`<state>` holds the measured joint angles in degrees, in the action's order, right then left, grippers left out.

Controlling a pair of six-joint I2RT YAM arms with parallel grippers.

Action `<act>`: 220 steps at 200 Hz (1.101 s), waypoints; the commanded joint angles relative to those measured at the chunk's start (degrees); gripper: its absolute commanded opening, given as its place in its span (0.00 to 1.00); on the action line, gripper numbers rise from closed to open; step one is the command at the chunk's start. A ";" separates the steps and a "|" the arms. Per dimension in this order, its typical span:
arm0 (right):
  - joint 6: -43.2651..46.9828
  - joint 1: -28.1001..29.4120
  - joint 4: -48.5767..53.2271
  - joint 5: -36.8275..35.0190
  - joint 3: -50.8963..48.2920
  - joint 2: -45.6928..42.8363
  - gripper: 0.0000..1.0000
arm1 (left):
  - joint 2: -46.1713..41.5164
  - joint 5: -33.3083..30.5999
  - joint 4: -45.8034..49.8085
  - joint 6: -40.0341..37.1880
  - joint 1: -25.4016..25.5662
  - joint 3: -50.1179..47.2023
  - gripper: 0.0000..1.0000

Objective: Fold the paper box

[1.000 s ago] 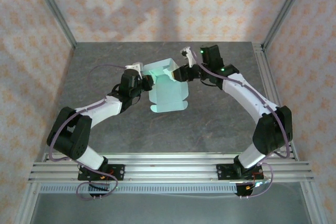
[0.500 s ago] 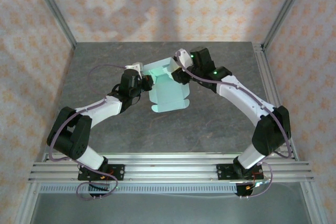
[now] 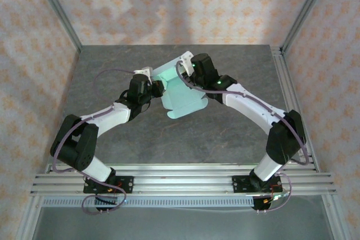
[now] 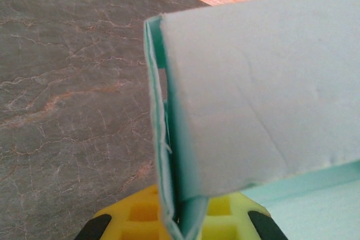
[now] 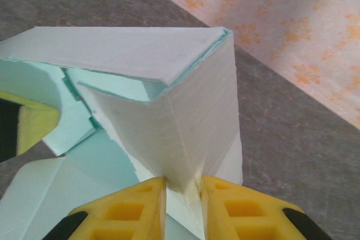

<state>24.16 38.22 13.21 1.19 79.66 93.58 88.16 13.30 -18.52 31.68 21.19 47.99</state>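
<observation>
Honestly, I'm pinching the box with the closed left gripper while the right gripper closes on it, and I'm worrying that diverging pulls could tear it.

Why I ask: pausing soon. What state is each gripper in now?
Left gripper: closed on the paper box edge.
Right gripper: closing on a fold of it.

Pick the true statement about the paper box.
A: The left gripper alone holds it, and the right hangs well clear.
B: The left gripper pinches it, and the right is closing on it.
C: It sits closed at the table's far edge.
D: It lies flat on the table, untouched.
B: the right gripper is closing on a raised fold of the paper box, and in the left wrist view the left gripper has the card's edge wedged between its yellow pads.
</observation>
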 commanded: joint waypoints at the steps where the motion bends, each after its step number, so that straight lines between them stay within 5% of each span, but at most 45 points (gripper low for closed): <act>1: 1.93 1.66 -4.67 -7.30 1.95 2.07 0.22 | -1.10 2.53 -1.16 0.12 -0.11 1.91 0.00; 81: 5.75 4.56 -13.07 -23.30 1.73 5.43 0.15 | -1.06 2.56 -0.55 -0.43 -0.09 2.38 0.00; 128: 6.82 5.28 -14.01 -29.67 2.74 7.40 0.00 | -0.97 2.48 -0.31 -0.48 -0.17 2.63 0.00; 199: 6.61 5.29 -14.88 -34.03 2.40 7.32 0.00 | -0.73 2.31 -0.72 -0.13 -0.16 2.31 0.00; 220: 7.74 5.21 -15.72 -33.55 2.54 7.98 0.17 | -0.61 2.41 -0.83 -0.13 -0.10 2.04 0.00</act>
<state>31.05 43.83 -0.10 -28.71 80.55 100.73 88.16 14.59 -18.31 31.66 20.91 48.71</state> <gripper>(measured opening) 0.118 0.059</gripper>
